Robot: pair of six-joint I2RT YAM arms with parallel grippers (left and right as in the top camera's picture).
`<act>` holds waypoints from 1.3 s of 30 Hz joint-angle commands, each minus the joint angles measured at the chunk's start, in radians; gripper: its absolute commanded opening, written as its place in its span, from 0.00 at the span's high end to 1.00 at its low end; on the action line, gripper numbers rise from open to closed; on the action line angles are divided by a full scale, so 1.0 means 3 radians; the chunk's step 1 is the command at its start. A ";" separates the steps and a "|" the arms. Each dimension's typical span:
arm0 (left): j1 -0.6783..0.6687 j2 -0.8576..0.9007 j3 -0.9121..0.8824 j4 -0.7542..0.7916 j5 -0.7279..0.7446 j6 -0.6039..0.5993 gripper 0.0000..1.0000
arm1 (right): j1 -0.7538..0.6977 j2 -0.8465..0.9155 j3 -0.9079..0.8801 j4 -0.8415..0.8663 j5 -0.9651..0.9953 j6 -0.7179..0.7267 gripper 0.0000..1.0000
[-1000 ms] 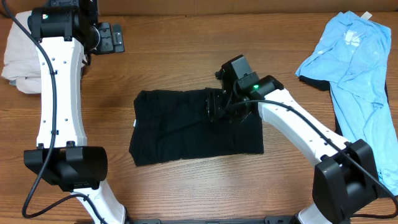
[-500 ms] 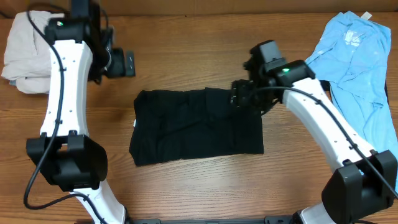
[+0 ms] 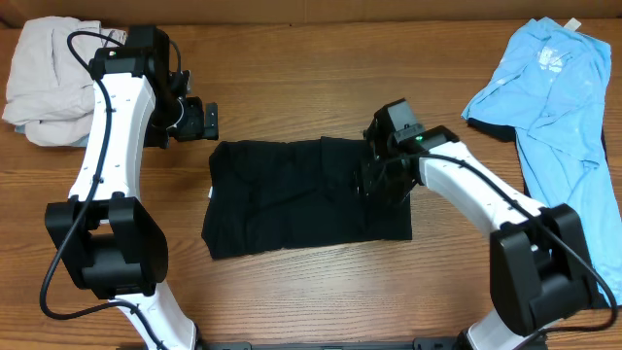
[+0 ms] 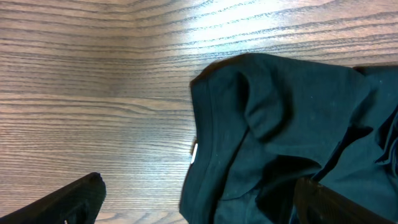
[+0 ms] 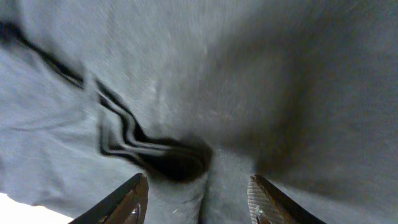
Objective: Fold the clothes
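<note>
The black T-shirt (image 3: 301,194) lies folded into a rough rectangle at the table's middle, its small white label (image 3: 211,192) at the left edge. My left gripper (image 3: 202,121) is open and empty just above the shirt's top left corner; the left wrist view shows that corner (image 4: 273,118) and the label (image 4: 194,151) between my fingers (image 4: 198,202). My right gripper (image 3: 381,185) is half open and closing, pressed down over the shirt's right part; the right wrist view fills with black cloth and a fold (image 5: 168,155) between the fingers (image 5: 198,199). The light blue shirt (image 3: 554,107) lies crumpled at the far right.
A heap of white cloth (image 3: 44,78) lies at the back left corner. Bare wooden table (image 3: 292,78) surrounds the black shirt. The light blue shirt runs along the right edge down to the front.
My left gripper has come down and right toward the black shirt's top left corner. My right gripper swung out to the right, then came back down onto the shirt's right part.
</note>
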 commanded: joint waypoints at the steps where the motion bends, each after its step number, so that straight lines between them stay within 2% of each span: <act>1: -0.0001 -0.0033 -0.0017 0.0027 0.0060 0.0051 0.00 | 0.0062 0.0043 -0.0100 0.0120 -0.0151 -0.0211 0.46; 5: -0.0001 -0.0033 -0.0017 0.0053 0.0060 0.0051 0.00 | 0.0114 0.0048 -0.0111 0.0149 -0.0184 -0.0211 0.59; 10: -0.0001 -0.0033 -0.0017 0.0064 0.0057 0.0052 0.00 | 0.0172 0.0048 -0.0103 0.0113 -0.0367 -0.0233 0.92; 11: 0.0000 -0.0033 -0.0017 0.0064 0.0051 0.0052 0.00 | 0.0192 0.0047 -0.0099 0.0094 -0.0469 -0.0284 0.96; 15: -0.0001 -0.0033 -0.0017 0.0064 0.0047 0.0052 0.00 | 0.0352 0.0047 -0.0032 -0.0062 -0.0632 -0.0287 0.96; 21: -0.0001 -0.0033 -0.0017 0.0061 0.0047 0.0051 0.00 | 0.0876 0.0043 0.0069 -0.0131 -0.0735 -0.0161 0.96; 22: -0.0001 -0.0033 -0.0017 0.0060 0.0047 0.0051 0.00 | 0.0952 0.0043 0.0083 -0.0130 -0.0712 -0.0132 0.87; 24: -0.0001 -0.0033 -0.0017 0.0048 0.0047 0.0052 0.00 | 0.1041 0.0043 0.0137 -0.0146 -0.0674 -0.0093 0.52; 26: -0.0001 -0.0033 -0.0018 0.0037 0.0047 0.0052 0.00 | 0.1047 0.0041 0.0198 -0.0168 -0.0675 -0.0067 0.40; 30: -0.0001 -0.0033 -0.0047 -0.0005 0.0048 0.0083 0.00 | 0.0938 -0.0001 0.0401 -0.0328 -0.0637 -0.0058 0.36; 34: -0.0001 -0.0033 -0.0202 -0.0033 0.0084 0.0195 0.00 | 0.0627 -0.0131 0.0659 -0.0660 -0.0444 -0.0058 0.34; 39: -0.0050 -0.0033 -0.0738 0.0284 0.0340 0.0435 0.00 | 0.0045 -0.0278 0.0741 -0.0786 -0.0122 -0.0062 0.20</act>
